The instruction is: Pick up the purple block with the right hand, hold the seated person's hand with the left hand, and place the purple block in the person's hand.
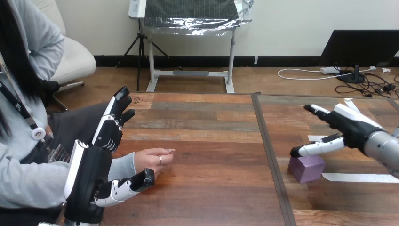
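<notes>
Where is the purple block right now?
Head view: the purple block sits on the table's right half, beside the seam, under the right hand.

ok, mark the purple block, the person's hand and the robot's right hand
purple block [310,172]: head view, its front face.
person's hand [153,160]: head view, the back of the hand.
right hand [350,126]: head view, the black body of the hand behind the fingers.

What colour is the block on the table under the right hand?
Plain purple; the block shows best in the head view, below the right hand.
</notes>
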